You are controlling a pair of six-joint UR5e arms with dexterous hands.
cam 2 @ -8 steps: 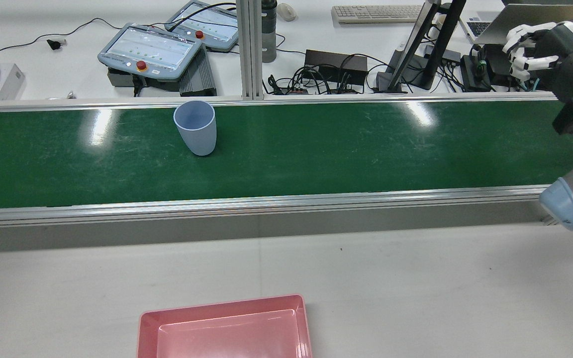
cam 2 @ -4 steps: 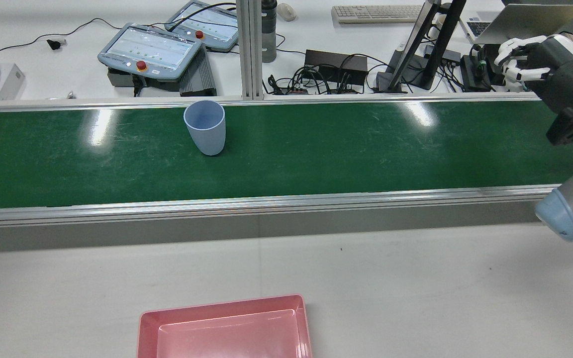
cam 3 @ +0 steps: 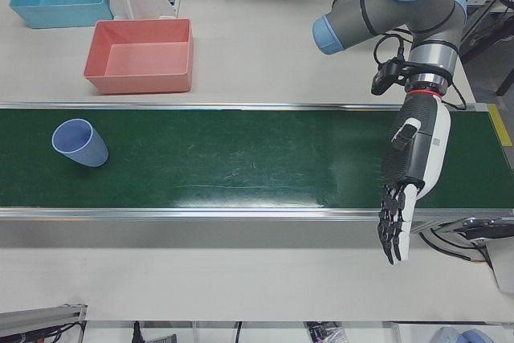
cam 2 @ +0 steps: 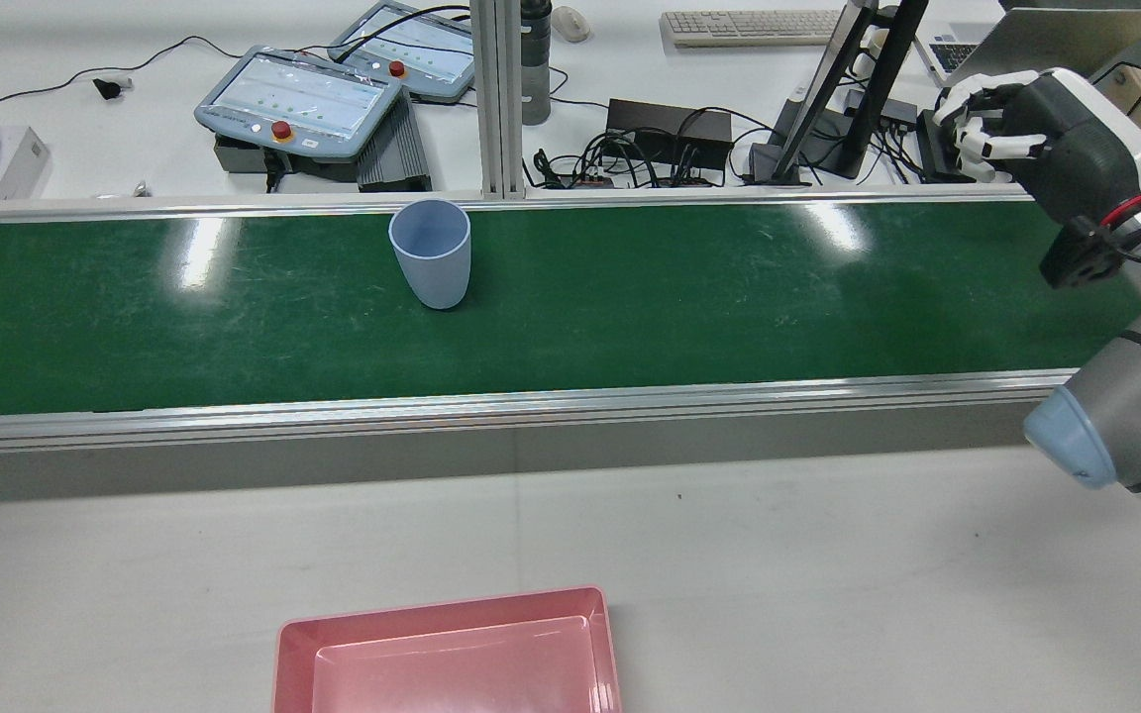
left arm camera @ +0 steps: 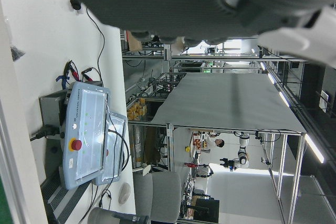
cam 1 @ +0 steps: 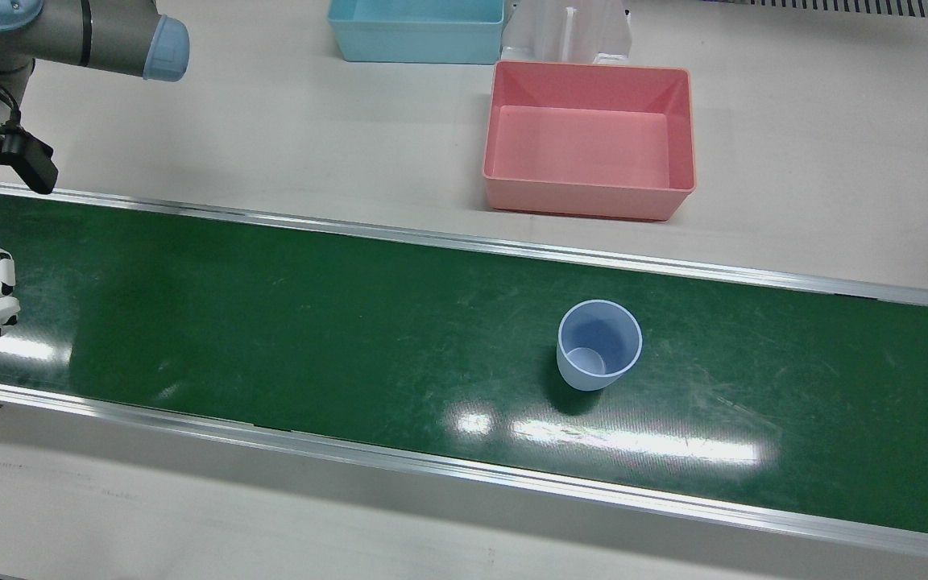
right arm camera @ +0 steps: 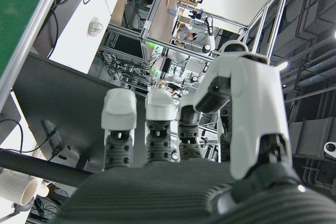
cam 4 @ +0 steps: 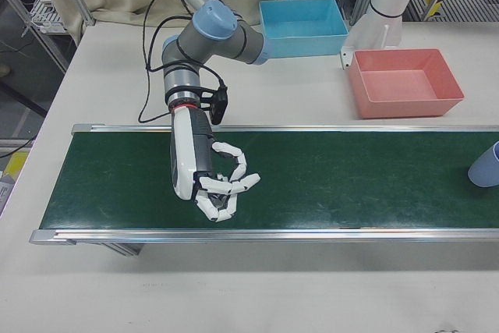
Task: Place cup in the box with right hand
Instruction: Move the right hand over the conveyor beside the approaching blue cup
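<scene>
Right hand (cam 4: 214,185) above the green conveyor belt (cam 4: 327,177), fingers (cam 4: 234,183) curled partway with gaps between them, holding nothing and touching nothing. Left hand (cam 3: 405,190) hanging over the belt's operator-side rail, fingers straight and spread, empty. Pale blue cup (cam 1: 598,344) upright on the belt, mouth up, nearer the operator-side rail than the robot-side one, well apart from both hands. Bare belt between right hand and cup. Pink box (cam 1: 590,138) empty on the white table (cam 1: 311,137) on the robot's side of the belt, just beyond the rail and roughly level with the cup. Light blue bin (cam 1: 417,31) beside it, farther from the belt. Beyond the operator-side rail, a desk with teach pendants (cam 2: 298,99), cables, keyboard (cam 2: 749,27).
</scene>
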